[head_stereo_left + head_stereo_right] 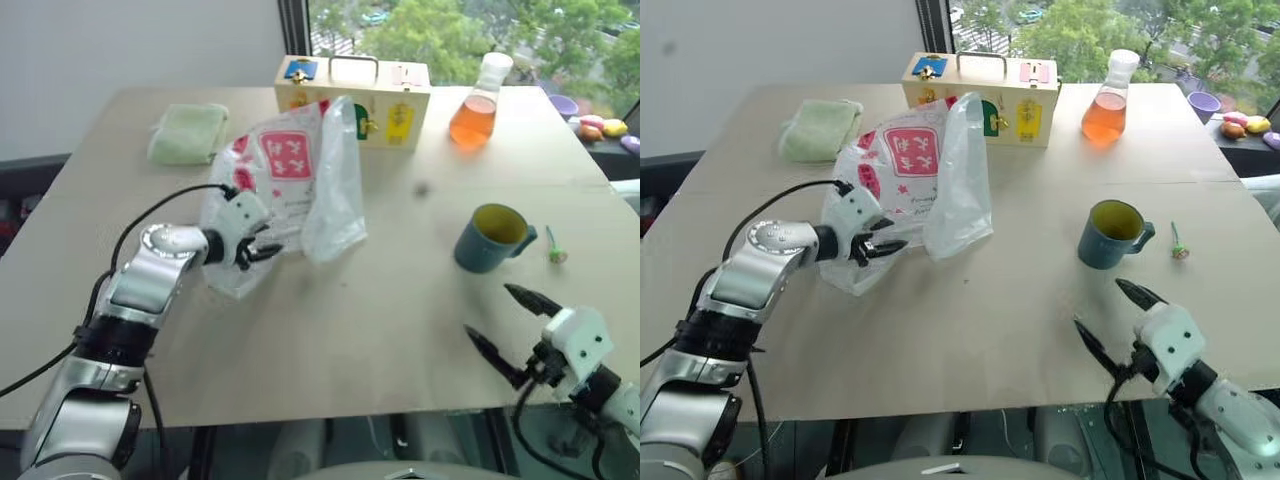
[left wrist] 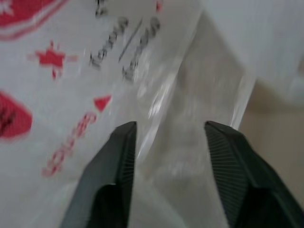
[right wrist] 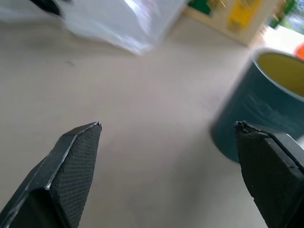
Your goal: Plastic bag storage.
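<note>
Crinkly plastic bag (image 1: 290, 180) meets the left gripper (image 1: 262, 247), fingers apart; right gripper (image 1: 505, 325) fingers spread.

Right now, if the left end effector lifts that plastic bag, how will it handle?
The plastic bag is probably floppy: it sits crumpled and puffed on the table, so it should sag and change shape when lifted. Its thin see-through film suggests it is very light. The glossy folds at the left end effector look slippery.

We are seeing the left tool (image 1: 883, 248) pressing, fingers parted, into the plastic bag (image 1: 920, 190) standing crumpled on the worktop (image 1: 1020, 320), while the right tool (image 1: 1110, 320) is hovering wide open near the blue mug (image 1: 1110, 235).
</note>
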Controlling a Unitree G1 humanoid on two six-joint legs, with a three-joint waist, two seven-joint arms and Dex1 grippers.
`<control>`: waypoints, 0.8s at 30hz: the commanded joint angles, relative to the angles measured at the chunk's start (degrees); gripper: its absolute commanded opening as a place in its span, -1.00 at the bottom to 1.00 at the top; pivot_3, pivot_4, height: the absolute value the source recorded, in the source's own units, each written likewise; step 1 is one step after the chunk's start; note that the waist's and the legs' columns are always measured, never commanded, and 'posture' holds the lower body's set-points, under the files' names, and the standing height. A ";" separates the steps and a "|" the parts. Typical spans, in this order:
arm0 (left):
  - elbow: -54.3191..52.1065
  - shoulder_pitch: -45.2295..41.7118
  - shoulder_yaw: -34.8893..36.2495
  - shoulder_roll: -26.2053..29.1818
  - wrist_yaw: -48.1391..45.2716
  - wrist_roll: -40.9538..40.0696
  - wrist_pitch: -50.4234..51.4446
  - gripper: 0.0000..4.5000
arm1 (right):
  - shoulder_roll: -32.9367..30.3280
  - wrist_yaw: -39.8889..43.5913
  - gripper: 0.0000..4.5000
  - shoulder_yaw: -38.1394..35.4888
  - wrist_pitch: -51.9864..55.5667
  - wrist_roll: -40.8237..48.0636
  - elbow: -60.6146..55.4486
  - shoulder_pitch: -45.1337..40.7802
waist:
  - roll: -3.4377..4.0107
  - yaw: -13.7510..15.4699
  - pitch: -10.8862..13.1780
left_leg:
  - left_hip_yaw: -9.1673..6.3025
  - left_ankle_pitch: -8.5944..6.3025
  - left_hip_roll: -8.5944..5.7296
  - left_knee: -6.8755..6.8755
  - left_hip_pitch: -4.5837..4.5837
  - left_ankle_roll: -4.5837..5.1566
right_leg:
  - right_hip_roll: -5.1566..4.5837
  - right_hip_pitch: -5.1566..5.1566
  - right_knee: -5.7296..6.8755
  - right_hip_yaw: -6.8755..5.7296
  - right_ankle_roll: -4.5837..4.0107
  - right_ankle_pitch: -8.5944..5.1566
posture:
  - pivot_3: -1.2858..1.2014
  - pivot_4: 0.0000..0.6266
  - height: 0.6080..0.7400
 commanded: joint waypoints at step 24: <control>47.60 -29.18 7.80 -17.71 5.45 4.32 -18.49 -0.98 | -2.57 -6.20 1.00 4.87 3.38 0.05 -10.70 -5.60 | -0.28 0.51 -0.41 | 0.01 0.01 -0.02 0.22 0.11 0.01 | 0.05 0.16 0.16 -0.05 0.07 0.04 | 0.03 -0.52 1.00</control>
